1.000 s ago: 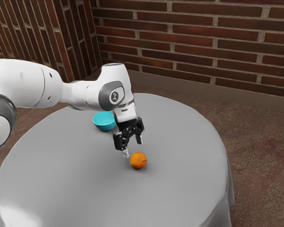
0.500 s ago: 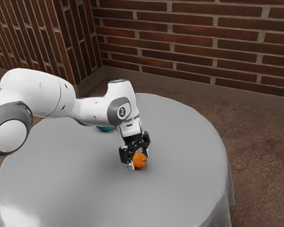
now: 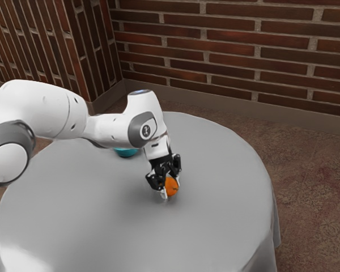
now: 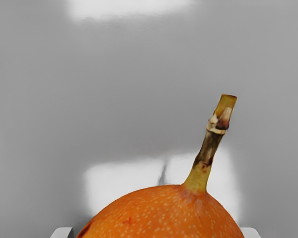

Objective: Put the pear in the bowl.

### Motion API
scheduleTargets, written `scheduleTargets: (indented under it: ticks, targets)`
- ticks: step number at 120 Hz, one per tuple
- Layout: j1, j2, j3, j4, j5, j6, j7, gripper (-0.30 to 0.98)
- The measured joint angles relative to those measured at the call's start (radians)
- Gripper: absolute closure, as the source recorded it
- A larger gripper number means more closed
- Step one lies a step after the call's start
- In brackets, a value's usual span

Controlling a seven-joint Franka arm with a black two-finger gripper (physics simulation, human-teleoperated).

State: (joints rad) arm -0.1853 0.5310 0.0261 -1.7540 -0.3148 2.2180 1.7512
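Observation:
My gripper [image 3: 171, 187] is shut on the pear [image 3: 171, 186], a round orange fruit, with a finger on each side of it. Fruit and fingertips seem to hang just above the tablecloth. In the wrist view the pear [image 4: 161, 215] shows its speckled skin and long brownish stem, between the white tips of the gripper [image 4: 156, 233]. The turquoise bowl [image 3: 126, 152] stands on the table behind the hand, toward the exterior view's left, its upper part hidden by the arm.
The round table [image 3: 90, 209] has a grey cloth, with its edge curving round on the exterior view's right. The arm's white links [image 3: 110, 131] pass over the table near the bowl. A brick wall [image 3: 238, 51] stands beyond the table.
My hand came down to the pear and the fingers closed on it. Over the last half second, hand and pear have risen slightly and shifted a little toward the exterior view's right.

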Motion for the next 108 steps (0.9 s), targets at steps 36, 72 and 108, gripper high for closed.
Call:
scheduleTargets:
  ticks: [36,72,108]
  targets:
    - [0.042,-0.21,0.023,-0.069,0.047,-0.003,0.013,0.37]
    - [0.133,-0.193,0.175,0.072,0.131,-0.007,0.022,0.35]
    - [0.17,0.107,0.201,0.361,0.13,-0.007,0.028,0.35]
